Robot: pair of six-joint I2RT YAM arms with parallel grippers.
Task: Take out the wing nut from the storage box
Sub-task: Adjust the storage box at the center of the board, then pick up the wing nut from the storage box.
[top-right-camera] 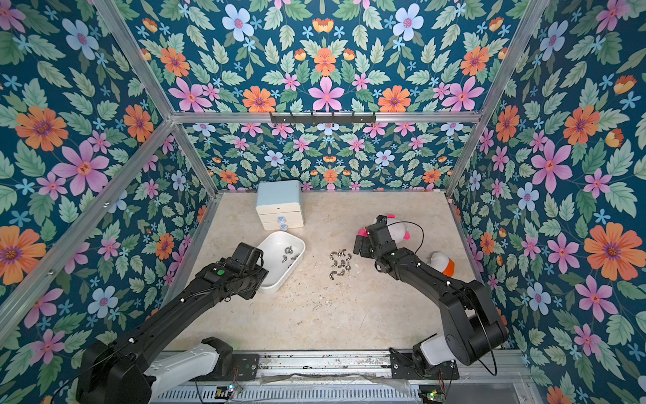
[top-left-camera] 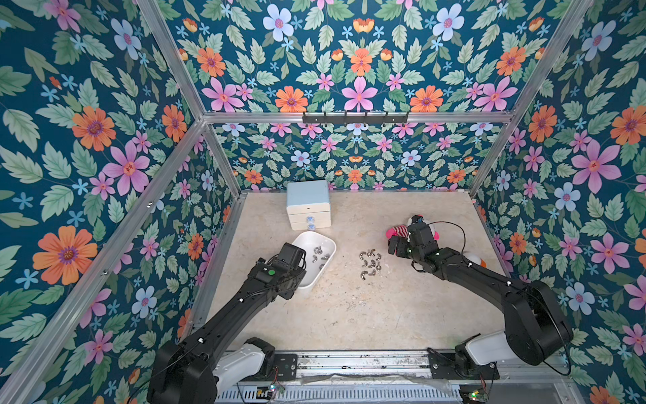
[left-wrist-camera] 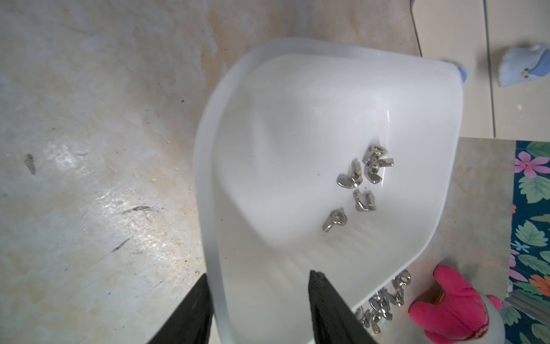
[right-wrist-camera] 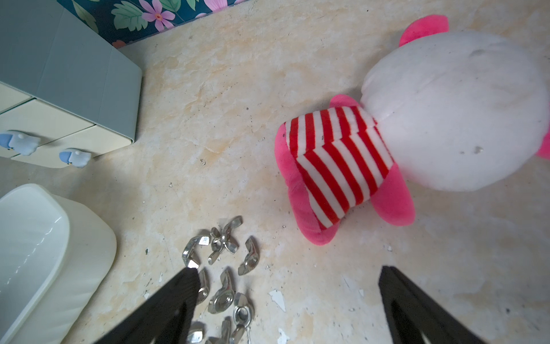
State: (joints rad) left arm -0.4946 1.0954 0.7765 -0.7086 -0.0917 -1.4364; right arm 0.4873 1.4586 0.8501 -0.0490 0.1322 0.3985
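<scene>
Left gripper [left-wrist-camera: 260, 275]: jaws parted astride the storage box [left-wrist-camera: 297, 44] rim, clamping nothing.
Right gripper [right-wrist-camera: 288, 269]: spread wide, empty, beside loose wing nuts [right-wrist-camera: 223, 297].
Room: bare table [top-left-camera: 349, 314] toward near edge.

The right pincer [right-wrist-camera: 288, 272] hangs above the pale marbled worktop [right-wrist-camera: 238, 119], its two black fingers [right-wrist-camera: 175, 300] spread wide and empty, one fingertip overlapping the edge of a loose heap of shiny wing nuts [right-wrist-camera: 223, 293] on the bare surface. Past the nuts lies a plush toy [right-wrist-camera: 410, 131] with a white head, pink limbs and a red-and-white striped shirt. On the heap's other side stands the white storage box [right-wrist-camera: 86, 247], partly in view, and beyond it a chest of drawers [right-wrist-camera: 74, 74] with pale blue knobs [right-wrist-camera: 20, 143].
</scene>
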